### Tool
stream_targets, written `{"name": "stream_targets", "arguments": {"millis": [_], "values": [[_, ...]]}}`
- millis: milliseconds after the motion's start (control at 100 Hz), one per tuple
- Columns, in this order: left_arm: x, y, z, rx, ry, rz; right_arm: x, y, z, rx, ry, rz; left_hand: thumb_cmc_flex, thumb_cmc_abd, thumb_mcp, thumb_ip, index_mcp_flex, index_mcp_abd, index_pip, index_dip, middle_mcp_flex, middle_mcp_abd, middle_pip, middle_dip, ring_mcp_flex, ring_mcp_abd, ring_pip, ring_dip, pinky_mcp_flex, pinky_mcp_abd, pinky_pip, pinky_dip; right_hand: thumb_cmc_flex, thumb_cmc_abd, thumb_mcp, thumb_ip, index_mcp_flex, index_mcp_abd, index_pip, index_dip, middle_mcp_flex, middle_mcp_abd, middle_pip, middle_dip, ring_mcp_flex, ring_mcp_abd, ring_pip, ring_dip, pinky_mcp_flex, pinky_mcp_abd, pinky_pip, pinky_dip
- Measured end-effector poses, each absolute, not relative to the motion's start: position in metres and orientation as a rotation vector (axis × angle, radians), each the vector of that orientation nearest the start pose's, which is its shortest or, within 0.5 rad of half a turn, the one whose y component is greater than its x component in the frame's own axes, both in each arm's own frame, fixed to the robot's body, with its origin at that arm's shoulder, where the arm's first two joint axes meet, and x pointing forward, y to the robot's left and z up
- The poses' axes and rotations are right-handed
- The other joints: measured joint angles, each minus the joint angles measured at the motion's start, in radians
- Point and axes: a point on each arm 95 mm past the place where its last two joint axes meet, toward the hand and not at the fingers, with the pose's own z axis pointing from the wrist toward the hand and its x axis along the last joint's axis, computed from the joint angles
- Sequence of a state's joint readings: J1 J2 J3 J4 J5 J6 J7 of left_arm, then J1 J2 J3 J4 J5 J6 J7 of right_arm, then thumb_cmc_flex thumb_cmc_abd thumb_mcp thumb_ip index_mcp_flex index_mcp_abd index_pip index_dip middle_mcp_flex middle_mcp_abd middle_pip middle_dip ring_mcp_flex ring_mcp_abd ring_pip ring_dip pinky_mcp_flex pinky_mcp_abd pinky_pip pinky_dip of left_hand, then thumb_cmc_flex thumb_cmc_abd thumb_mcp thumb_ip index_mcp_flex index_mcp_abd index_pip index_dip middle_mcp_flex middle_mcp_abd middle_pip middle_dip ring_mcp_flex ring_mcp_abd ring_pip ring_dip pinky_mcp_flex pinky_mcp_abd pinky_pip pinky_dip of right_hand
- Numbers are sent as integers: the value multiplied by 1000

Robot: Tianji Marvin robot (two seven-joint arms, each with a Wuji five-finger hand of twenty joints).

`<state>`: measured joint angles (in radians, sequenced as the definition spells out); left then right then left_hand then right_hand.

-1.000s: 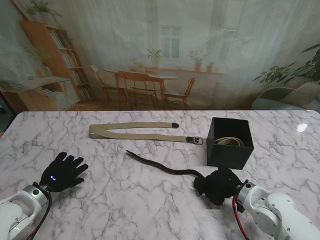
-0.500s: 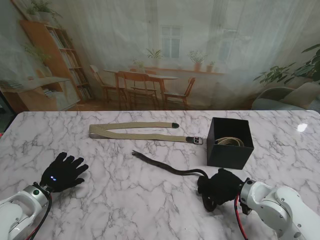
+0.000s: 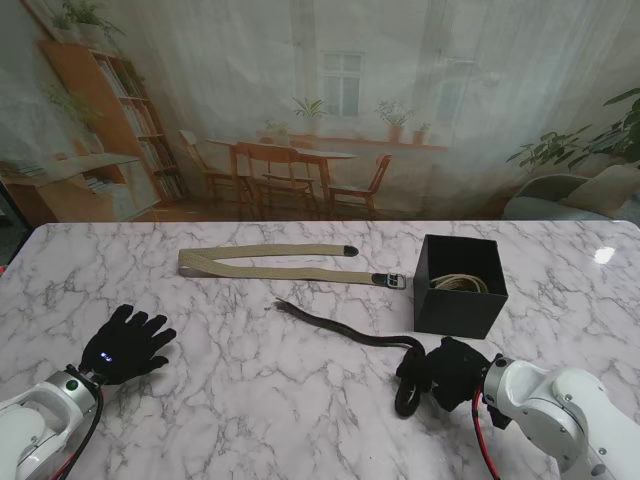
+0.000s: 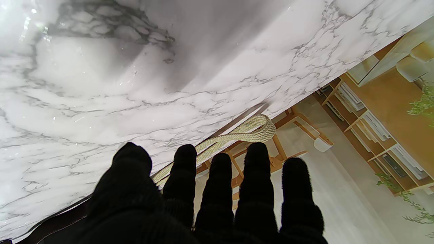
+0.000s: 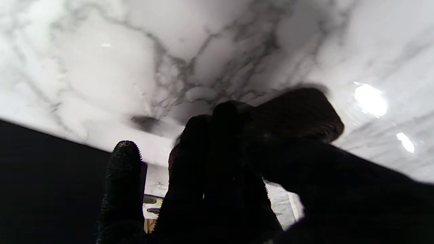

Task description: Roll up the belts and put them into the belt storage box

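Right hand (image 3: 452,372) part open at the dark belt (image 3: 345,331) coil (left hand (image 3: 128,343) splayed, idle); loose tail could spring it undone.

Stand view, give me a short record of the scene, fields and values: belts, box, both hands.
dark belt: on the table, one end coiled at the right hand, tail stretching away to the left
tan belt: folded flat, farther from me, untouched
box: black, open, right side of the table, a light coiled belt already inside
right hand: part open at the dark belt's coiled end, just nearer to me than the box
left hand: open, fingers spread, held above the table, holding nothing
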<state>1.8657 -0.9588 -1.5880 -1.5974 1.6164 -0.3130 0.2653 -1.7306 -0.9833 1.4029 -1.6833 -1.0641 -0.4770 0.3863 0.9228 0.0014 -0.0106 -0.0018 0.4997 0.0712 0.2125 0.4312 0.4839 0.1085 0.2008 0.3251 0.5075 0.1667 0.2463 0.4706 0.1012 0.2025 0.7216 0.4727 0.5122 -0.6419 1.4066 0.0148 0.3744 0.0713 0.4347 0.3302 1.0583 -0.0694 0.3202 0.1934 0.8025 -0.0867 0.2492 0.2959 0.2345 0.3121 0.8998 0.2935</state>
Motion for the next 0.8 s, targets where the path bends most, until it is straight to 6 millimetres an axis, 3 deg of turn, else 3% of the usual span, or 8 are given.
{"name": "stream_targets", "arguments": {"millis": [50, 110, 240, 330, 430, 630, 800], "values": [[333, 137, -346, -600, 1817, -1035, 346, -51, -354, 979, 2189, 1236, 0, 0, 0, 0, 0, 0, 0, 0, 0, 0, 0, 0, 0, 0, 0, 0, 0, 0, 0, 0, 19, 0, -1, -27, 0, -14, 10, 20, 19, -45, 3, 2, 12, -16, 4, -1, 12, -18, 9, 0], [333, 137, -346, -600, 1818, -1035, 347, -52, -355, 900, 2187, 1223, 0, 0, 0, 0, 0, 0, 0, 0, 0, 0, 0, 0, 0, 0, 0, 0, 0, 0, 0, 0, 14, 12, -23, -46, 16, -24, 36, 34, 52, -53, 15, 3, 35, -21, 6, -10, 16, -52, 17, 0], [333, 137, -346, -600, 1818, -1035, 348, -50, -358, 930, 2168, 1270, 0, 0, 0, 0, 0, 0, 0, 0, 0, 0, 0, 0, 0, 0, 0, 0, 0, 0, 0, 0, 65, 9, -78, -164, 84, -50, 86, 46, 129, -20, 35, 28, 76, -17, 35, -10, 34, -80, 41, -18], [333, 137, -346, -599, 1816, -1037, 348, -49, -360, 916, 2137, 1307, 0, 0, 0, 0, 0, 0, 0, 0, 0, 0, 0, 0, 0, 0, 0, 0, 0, 0, 0, 0, 109, 0, -122, -211, 152, -111, 151, 35, 191, 9, 70, 84, 111, -10, 61, -7, 48, -83, 58, -24], [333, 138, -346, -598, 1816, -1039, 348, -48, -365, 852, 2099, 1337, 0, 0, 0, 0, 0, 0, 0, 0, 0, 0, 0, 0, 0, 0, 0, 0, 0, 0, 0, 0, 137, -5, -145, -232, 183, -160, 238, -6, 231, 11, 97, 110, 154, -1, 83, 33, 85, -85, 84, -25], [333, 138, -346, -598, 1816, -1039, 351, -47, -367, 839, 2101, 1329, 0, 0, 0, 0, 0, 0, 0, 0, 0, 0, 0, 0, 0, 0, 0, 0, 0, 0, 0, 0, 123, -22, -181, -229, 183, -231, 323, -44, 264, -5, 97, 143, 199, 3, 83, 62, 99, -86, 111, -25], [333, 138, -346, -598, 1816, -1040, 353, -47, -367, 813, 2098, 1308, 0, 0, 0, 0, 0, 0, 0, 0, 0, 0, 0, 0, 0, 0, 0, 0, 0, 0, 0, 0, 77, -24, -235, -226, 183, -342, 335, -45, 202, 17, 137, 221, 197, 56, 92, 98, 81, -16, 112, -5]]}}
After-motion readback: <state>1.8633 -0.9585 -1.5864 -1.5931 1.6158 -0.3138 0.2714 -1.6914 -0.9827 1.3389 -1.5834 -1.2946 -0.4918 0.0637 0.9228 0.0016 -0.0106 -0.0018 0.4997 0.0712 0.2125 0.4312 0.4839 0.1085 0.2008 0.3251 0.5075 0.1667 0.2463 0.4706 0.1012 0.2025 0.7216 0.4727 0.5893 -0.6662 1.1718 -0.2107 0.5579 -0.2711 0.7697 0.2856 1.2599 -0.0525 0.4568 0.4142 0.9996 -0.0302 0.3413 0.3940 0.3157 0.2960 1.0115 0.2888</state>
